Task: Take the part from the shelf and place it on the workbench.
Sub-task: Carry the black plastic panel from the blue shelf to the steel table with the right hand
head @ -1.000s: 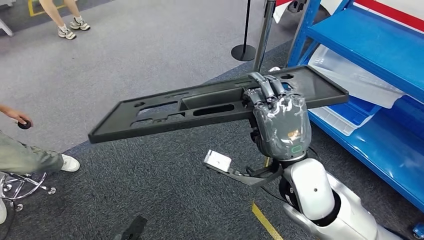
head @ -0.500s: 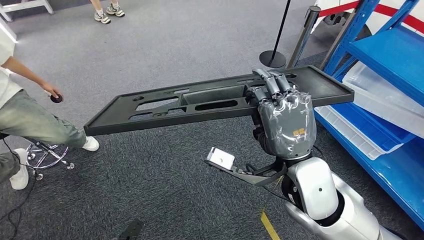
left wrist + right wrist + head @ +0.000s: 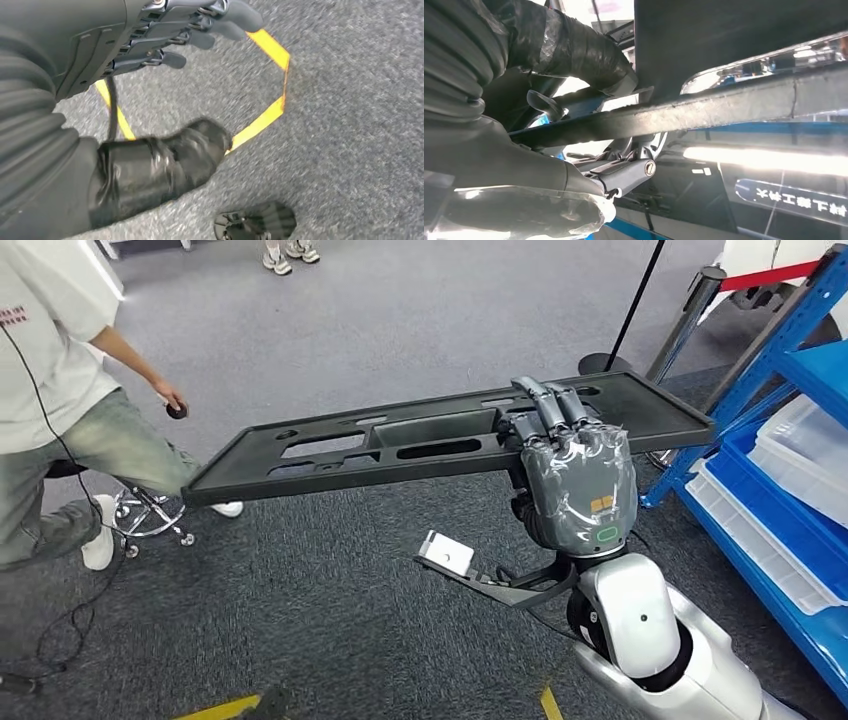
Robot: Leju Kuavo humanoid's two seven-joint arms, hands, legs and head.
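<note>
One long black part point(image 3: 440, 445) is up in the air, carried flat in front of the robot, and the right hand point(image 3: 570, 475) has it: fingers hooked over the top of the panel, thumb underneath, clamping the edge. From the right wrist, the thumb point(image 3: 574, 50) presses against the underside of the part's rim. The blue shelf point(image 3: 790, 390) sits off to the right, well apart from most of the panel, so the pick looks done. What's left is the carry and the set-down, and no bench can be seen from here, so I'd call this roughly the middle of the job. The left hand point(image 3: 165, 30) hangs low over grey carpet point(image 3: 350, 125) with yellow tape lines point(image 3: 265, 115), fingers loosely apart and nothing in them. A person point(image 3: 60, 390) in a white shirt sits to the left, near the far end of the part but not touching it.
</note>
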